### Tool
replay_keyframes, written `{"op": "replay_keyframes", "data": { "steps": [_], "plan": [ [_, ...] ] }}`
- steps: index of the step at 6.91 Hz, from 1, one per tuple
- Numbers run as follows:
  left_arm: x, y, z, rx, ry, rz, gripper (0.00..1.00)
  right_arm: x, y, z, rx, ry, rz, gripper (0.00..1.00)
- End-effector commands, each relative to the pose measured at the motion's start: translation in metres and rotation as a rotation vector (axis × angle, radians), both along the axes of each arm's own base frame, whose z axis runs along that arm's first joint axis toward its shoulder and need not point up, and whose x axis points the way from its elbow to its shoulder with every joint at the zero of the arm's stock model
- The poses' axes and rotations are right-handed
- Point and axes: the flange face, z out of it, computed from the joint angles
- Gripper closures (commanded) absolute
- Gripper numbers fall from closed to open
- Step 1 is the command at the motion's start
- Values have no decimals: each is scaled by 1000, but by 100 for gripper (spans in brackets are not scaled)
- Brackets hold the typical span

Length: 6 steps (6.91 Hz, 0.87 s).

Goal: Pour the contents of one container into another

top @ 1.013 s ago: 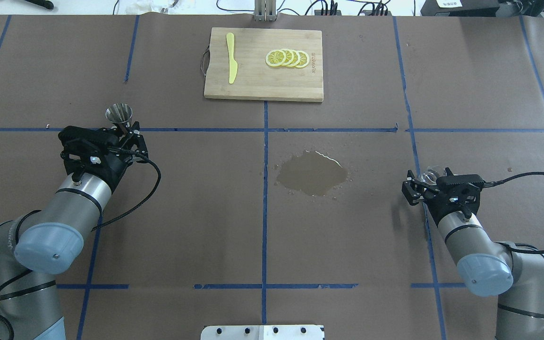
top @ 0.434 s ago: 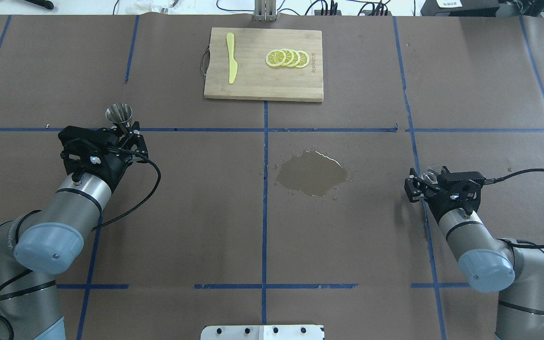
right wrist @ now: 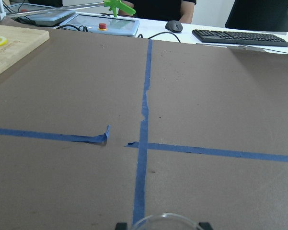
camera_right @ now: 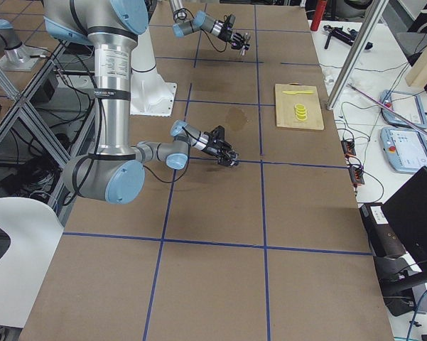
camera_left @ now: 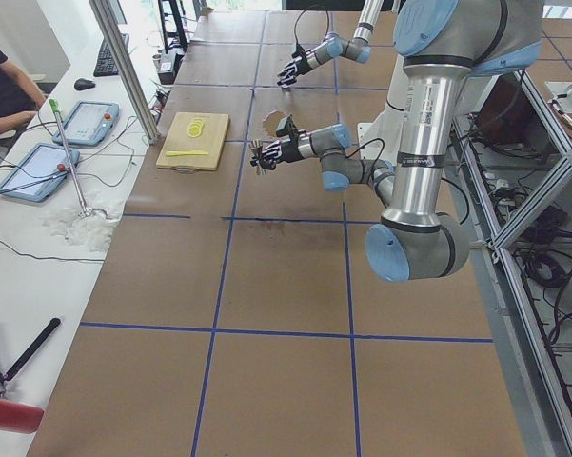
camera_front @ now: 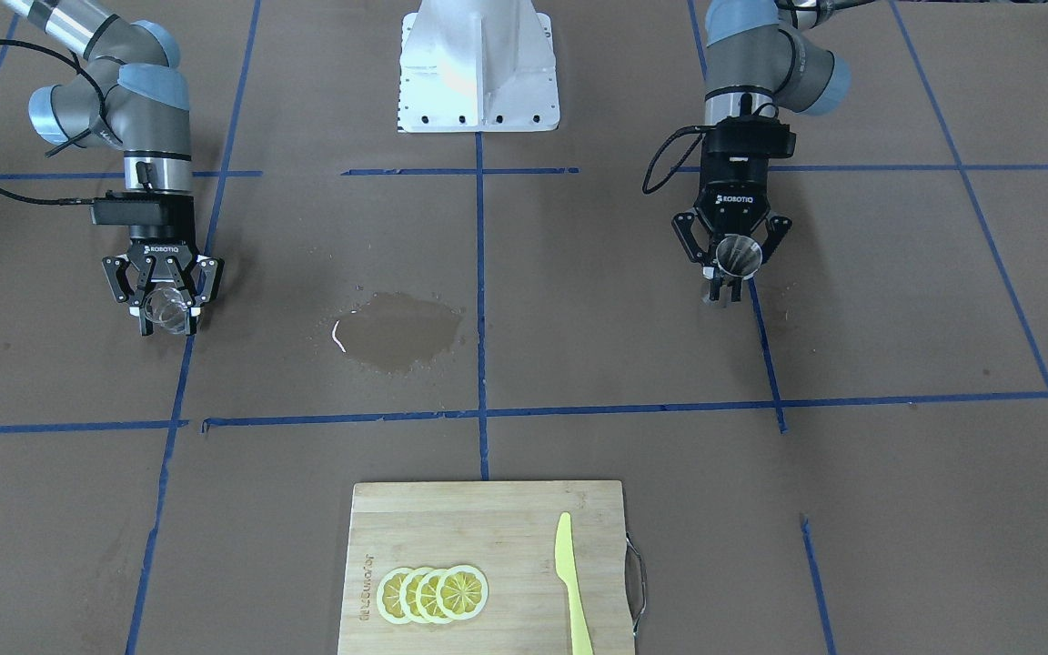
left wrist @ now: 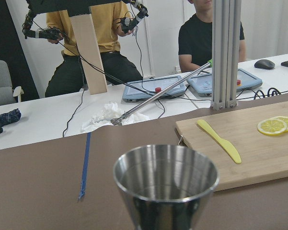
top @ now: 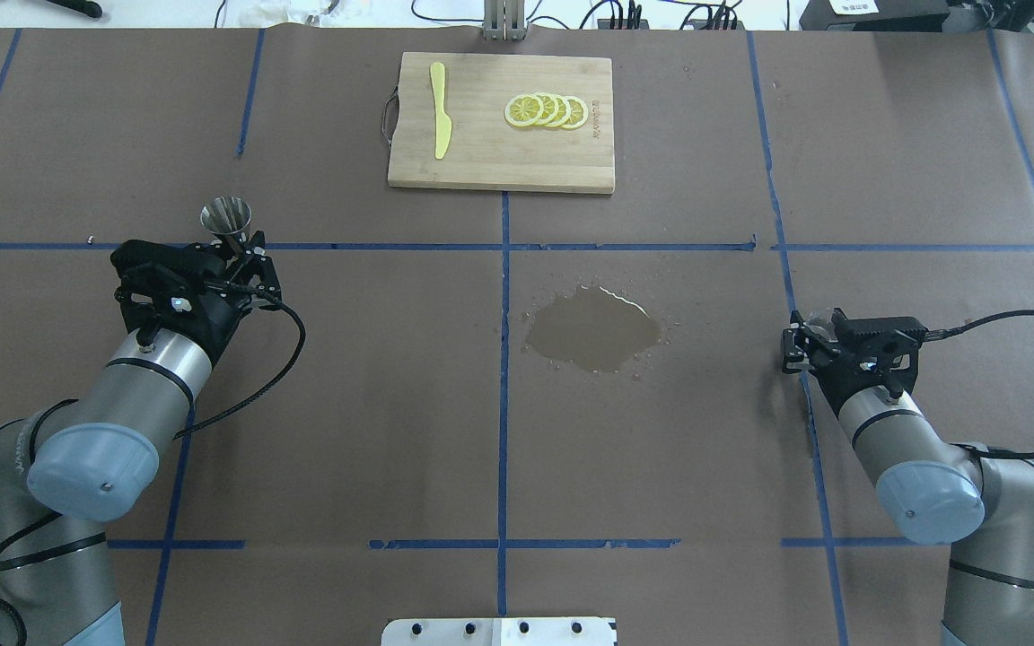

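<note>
A steel cup (top: 226, 218) with a wide conical mouth stands upright in my left gripper (top: 244, 248), which is shut on its lower part at the table's left. The left wrist view shows the cup (left wrist: 165, 184) close up, and its inside looks empty. A clear glass (top: 821, 320) is at the right side of the table, with my right gripper (top: 810, 336) closing on it. From the front, the glass (camera_front: 165, 307) sits between that gripper's fingers (camera_front: 196, 300). Only the glass rim (right wrist: 163, 220) shows in the right wrist view.
A brown puddle (top: 593, 330) lies on the paper-covered table between the two arms. At the far edge sits a wooden cutting board (top: 499, 166) with lemon slices (top: 546, 110) and a yellow knife (top: 439, 109). People sit behind the table's far side.
My right gripper has started closing on the glass. The left arm and the steel cup have not moved.
</note>
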Motion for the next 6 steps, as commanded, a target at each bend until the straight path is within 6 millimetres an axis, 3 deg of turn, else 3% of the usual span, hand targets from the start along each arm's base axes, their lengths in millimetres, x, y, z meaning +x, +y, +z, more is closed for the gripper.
{"op": "replay_keyframes", "data": {
  "steps": [1, 4, 5, 6],
  "plan": [
    [1, -1, 3, -2, -6, 0, 100, 6, -7, -5, -1, 2, -7, 100],
    [5, 1, 3, -3, -7, 6, 100, 44, -30, -62, 39, -20, -72, 100],
    [11, 4, 1, 1, -11, 20, 100, 49, -27, -86, 68, -43, -81, 100],
    [33, -1, -23, 35, -23, 37, 100, 53, -25, -112, 139, 15, -129, 100]
  ]
}}
